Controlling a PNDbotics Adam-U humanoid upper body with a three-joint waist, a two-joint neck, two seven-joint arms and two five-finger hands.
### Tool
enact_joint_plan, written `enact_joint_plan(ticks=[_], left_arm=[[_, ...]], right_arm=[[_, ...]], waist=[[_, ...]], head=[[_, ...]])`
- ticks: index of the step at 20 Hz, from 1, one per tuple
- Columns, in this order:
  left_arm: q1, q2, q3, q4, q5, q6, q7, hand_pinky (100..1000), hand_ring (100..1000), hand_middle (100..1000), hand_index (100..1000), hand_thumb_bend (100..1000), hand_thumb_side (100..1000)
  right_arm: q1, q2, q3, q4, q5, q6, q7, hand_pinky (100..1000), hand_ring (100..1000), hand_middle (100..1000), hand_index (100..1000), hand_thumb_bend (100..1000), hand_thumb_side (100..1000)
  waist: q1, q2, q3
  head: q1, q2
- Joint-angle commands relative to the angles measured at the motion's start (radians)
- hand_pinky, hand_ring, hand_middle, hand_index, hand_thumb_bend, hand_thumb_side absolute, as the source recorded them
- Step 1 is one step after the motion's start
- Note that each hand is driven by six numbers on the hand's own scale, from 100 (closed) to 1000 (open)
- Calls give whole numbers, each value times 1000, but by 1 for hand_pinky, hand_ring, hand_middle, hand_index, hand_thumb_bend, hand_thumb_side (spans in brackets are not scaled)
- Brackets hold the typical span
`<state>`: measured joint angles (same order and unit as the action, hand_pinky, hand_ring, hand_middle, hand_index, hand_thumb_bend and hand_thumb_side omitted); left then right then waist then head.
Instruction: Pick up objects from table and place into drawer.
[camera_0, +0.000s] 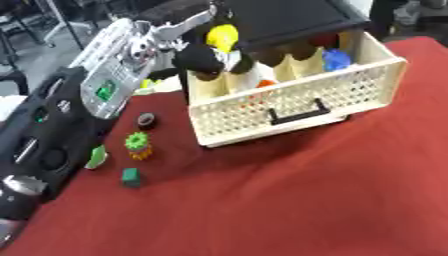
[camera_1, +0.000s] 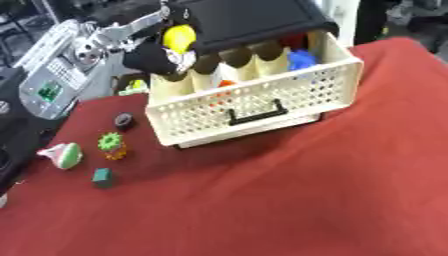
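A cream perforated drawer (camera_0: 350, 92) with a black handle stands pulled out of a black cabinet (camera_1: 245, 17) on the red cloth. My left hand (camera_0: 203, 59) hovers over the drawer's back left corner, its fingers curled on a yellow object (camera_0: 222, 36). Inside the drawer lie a blue thing (camera_0: 335, 60) and an orange thing (camera_0: 265, 84). Left of the drawer the cloth carries a black ring (camera_0: 146, 120), a green gear on an orange base (camera_0: 137, 143), a small green cube (camera_0: 130, 176) and a green and pale piece (camera_1: 63, 154). My right hand does not show.
My left arm (camera_0: 109, 85) runs along the table's left edge, above the loose objects. The red cloth (camera_0: 306, 200) spreads wide in front of the drawer. Floor and furniture lie past the far edge.
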<state>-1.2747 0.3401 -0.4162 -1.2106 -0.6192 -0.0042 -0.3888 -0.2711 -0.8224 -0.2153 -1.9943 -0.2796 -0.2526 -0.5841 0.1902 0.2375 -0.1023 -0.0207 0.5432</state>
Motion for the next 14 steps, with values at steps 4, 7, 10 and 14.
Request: enact_joint_plan(ticks=[4, 7, 10, 14], left_arm=[[-14, 24, 9, -7, -32, -16, -1, 611, 718, 762, 880, 100, 767], [-13, 23, 14, -4, -32, -21, 7, 602, 705, 744, 876, 100, 773], [-12, 22, 18, -6, -24, -19, 16, 592, 697, 735, 872, 100, 765], [-8, 25, 29, -9, -18, -11, 36, 562, 673, 710, 851, 100, 742]], right_arm=[[-4, -33, -12, -6, 3, 4, -4, 563, 449, 390, 617, 100, 1000], [-5, -34, -12, -6, 2, 4, -5, 563, 449, 390, 616, 100, 1000], [-6, -34, -11, -6, 1, 5, -6, 563, 449, 390, 616, 100, 1000], [-6, -36, -12, -6, 0, 4, -7, 563, 451, 391, 616, 100, 1000]], waist=[[-9, -19, 2], [-10, -19, 3], [-10, -19, 4], [-12, -21, 5]], head=[[-4, 0], [-5, 0], [-6, 0], [-6, 1]])
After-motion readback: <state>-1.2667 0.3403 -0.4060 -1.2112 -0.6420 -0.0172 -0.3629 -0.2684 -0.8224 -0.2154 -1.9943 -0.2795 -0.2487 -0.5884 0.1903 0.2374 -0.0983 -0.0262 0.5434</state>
